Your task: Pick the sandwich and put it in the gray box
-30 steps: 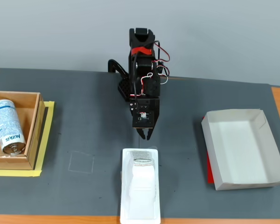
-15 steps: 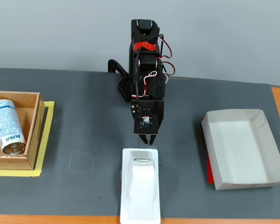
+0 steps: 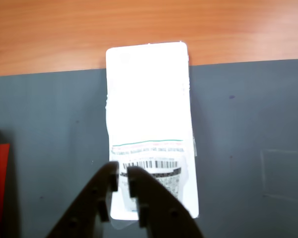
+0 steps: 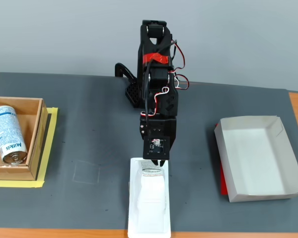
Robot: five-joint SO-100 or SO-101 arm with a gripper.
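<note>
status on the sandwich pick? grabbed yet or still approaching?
Nothing done yet. The sandwich lies on the mat, ungrasped. In hand: the gripper is over its label end, fingers nearly together, not around it. Left: open, grasp, lift, carry to the empty gray box at right in the fixed view.

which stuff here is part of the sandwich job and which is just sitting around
Part of the job:
- sandwich, lying on the mat in front of the arm
- gray box, empty, at the right of the fixed view
- end effector, above the sandwich's label end

Just lying about:
- brown box
- can inside it
- yellow tape
</note>
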